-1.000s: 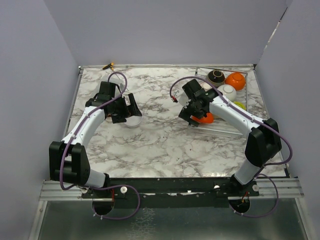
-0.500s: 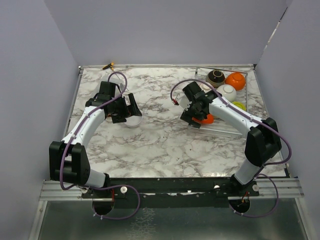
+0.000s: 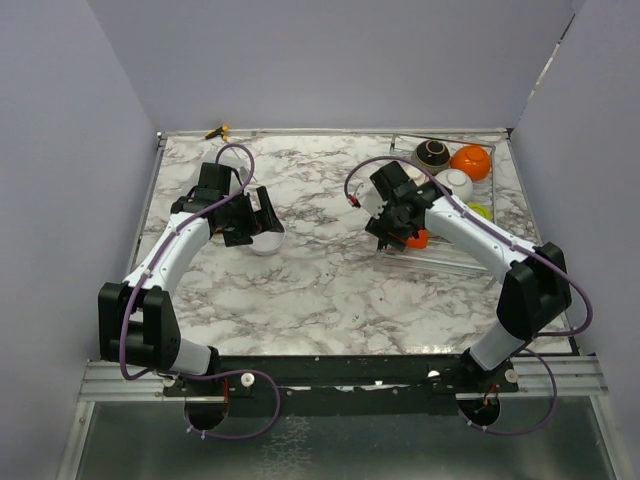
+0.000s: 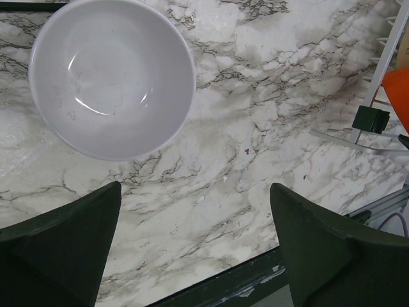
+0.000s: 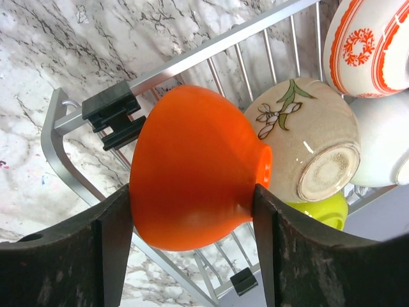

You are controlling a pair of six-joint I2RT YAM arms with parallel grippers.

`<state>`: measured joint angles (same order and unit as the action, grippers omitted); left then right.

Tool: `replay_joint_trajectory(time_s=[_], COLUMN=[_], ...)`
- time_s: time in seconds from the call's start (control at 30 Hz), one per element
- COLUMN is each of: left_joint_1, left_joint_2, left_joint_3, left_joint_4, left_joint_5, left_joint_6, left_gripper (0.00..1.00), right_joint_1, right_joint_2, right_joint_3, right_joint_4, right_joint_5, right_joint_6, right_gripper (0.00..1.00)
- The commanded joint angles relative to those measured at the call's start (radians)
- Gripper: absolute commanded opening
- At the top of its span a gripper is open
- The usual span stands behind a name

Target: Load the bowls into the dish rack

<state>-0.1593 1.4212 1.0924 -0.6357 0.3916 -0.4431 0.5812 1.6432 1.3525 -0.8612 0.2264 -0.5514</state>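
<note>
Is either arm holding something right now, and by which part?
Right fingers pinch the glossy orange round bowl across its outer sides; left fingers hold nothing.

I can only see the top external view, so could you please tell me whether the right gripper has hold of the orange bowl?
Observer: Yes; the right gripper's fingers press both sides of the orange bowl, over the rack's corner.
Operator: Thanks. What lies next to it?
Observer: A beige bowl with a leaf motif, on its side in the rack.
Operator: Is the left gripper on the white bowl?
Observer: No; its open fingers are short of that upright bowl.
</note>
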Motion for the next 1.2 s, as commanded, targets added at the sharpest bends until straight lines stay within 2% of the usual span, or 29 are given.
replay_joint_trajectory(time_s=[0.0, 0.27, 0.63, 1.17], left_joint_1=[-0.001, 0.0, -0.001, -0.001], left_joint_2=[-0.011, 0.009, 0.022, 0.022], left_joint_3=[0.012, 0.02, 0.018, 0.01], left_joint_4=[-0.015, -0.015, -0.015, -0.015], left_joint_5=[-0.026, -0.023, -0.02, -0.017], left_joint_6=[0.017, 0.017, 0.02, 0.021], left_gripper=[0.99, 0.99, 0.99, 0.99], right_joint_1=[-0.003, -0.003, -0.003, -0.003], right_joint_2=[-0.061, -0.094, -0.031, 0.12], right_joint_3=[0.0, 0.022, 0.056, 0.098], right_joint_4=[-0.034, -0.083, -0.204, -0.301], right_joint_5=[0.03, 0.023, 0.029, 0.154], right_joint_6=[0.02, 0.115, 0.36, 0.683], right_gripper=[0.56, 0.55, 0.55, 0.54])
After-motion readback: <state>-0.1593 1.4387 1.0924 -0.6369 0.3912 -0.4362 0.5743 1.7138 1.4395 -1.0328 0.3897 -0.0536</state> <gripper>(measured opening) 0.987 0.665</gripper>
